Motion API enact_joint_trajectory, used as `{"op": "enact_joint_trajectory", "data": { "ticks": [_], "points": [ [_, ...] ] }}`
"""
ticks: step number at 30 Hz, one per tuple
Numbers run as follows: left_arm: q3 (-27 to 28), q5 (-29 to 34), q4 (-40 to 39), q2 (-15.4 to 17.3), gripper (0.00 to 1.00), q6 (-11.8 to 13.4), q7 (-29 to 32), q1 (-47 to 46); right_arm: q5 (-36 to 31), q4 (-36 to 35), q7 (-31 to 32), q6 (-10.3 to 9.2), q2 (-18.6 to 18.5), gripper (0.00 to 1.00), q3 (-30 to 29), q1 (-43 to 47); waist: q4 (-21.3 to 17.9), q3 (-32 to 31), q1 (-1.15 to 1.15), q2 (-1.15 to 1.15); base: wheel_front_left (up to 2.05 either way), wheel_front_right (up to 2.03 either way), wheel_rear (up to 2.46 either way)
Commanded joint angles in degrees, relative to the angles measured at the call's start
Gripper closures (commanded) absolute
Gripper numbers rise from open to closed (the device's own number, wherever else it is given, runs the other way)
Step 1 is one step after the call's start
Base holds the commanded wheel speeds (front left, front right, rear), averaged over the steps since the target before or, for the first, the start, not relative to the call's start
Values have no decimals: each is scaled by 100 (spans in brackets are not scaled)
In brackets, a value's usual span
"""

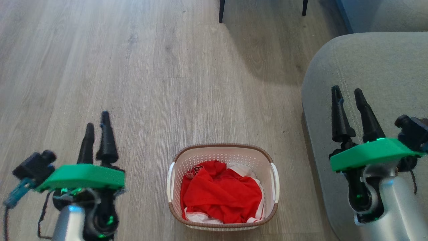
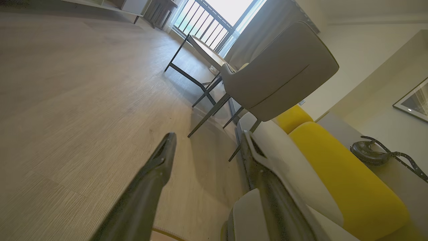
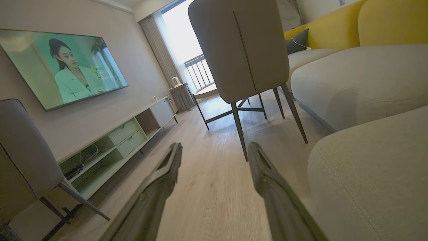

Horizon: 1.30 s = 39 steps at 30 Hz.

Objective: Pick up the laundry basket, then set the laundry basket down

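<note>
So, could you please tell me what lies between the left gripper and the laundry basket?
In the head view, bare wooden floor alone separates the left gripper from the laundry basket.

Perforated plastic laundry basket point(image 1: 220, 156), matt wood floor point(image 1: 150, 83)

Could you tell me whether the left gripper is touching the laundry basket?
Apart. The head view shows bare floor between the left gripper and the laundry basket.

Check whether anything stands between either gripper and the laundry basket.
Nothing visible does. In the head view, bare floor separates the left gripper from the laundry basket. The right gripper shows against the grey sofa, with a strip of floor between that and the basket. Both grippers are open.
</note>
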Motion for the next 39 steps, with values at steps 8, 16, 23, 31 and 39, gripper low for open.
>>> {"op": "enact_joint_trajectory", "data": {
  "ticks": [8,16,23,31,39],
  "points": [
    [-1457,2528,-247,275,0,1332,-324,-712,-1253,-280,-325,31,-101,0,397,-368,-9,22,0,0,0,0,0],
    [-2327,3068,-104,637,0,2174,-459,-957,-1410,166,-459,34,-45,0,472,-201,-25,-8,0,0,0,0,0],
    [-2535,2902,19,618,0,2103,-576,-927,-1285,693,-576,36,-79,0,713,-198,-31,-51,0,0,0,0,0],
    [-1931,3007,253,285,0,1139,-711,-653,-1519,849,-711,39,-95,0,781,-271,-10,-70,0,0,0,0,0],
    [-1432,3436,822,87,0,811,-845,-487,-1838,1048,-844,41,-25,0,739,-244,9,-76,0,0,0,0,0]
  ]
}}
